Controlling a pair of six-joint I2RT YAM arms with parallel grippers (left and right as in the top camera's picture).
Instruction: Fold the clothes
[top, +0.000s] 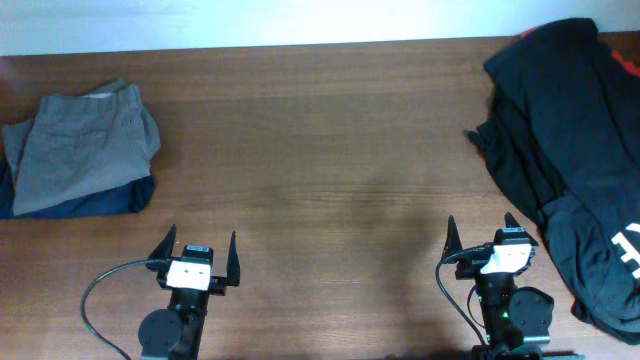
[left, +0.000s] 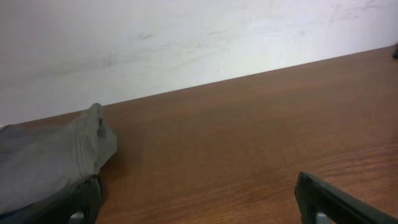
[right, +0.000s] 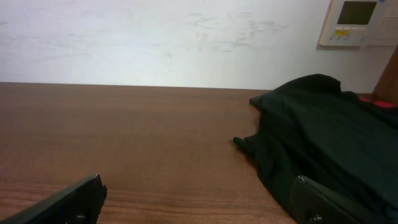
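Two grippers sit at the near edge of the table (top: 320, 150), both with fingers spread wide and nothing between them. The left gripper (top: 203, 240) points toward the far side over bare wood; in its wrist view the tips of its two dark fingers (left: 336, 202) show at the bottom corners, well apart. The right gripper (top: 480, 228) points the same way and is equally empty, and its fingers (right: 68, 202) show at the bottom corners of its own view. Its right fingertip lies just beside the near edge of the black T-shirt (top: 560, 120).

The black T-shirt lies in a crumpled, unfolded heap at the right end of the table, running from the far edge down to the near right corner. A white mark shows on it near the right edge, too cut off to read. A strip of red cloth (top: 617, 62) shows at the heap's far right.

Folded grey trousers (top: 80, 140) rest at the far left on a dark blue cloth (top: 100, 200). A black cable (top: 95, 290) loops beside the left arm. A white wall (right: 155, 37) stands behind the table, with a small panel (right: 356, 22) on it.
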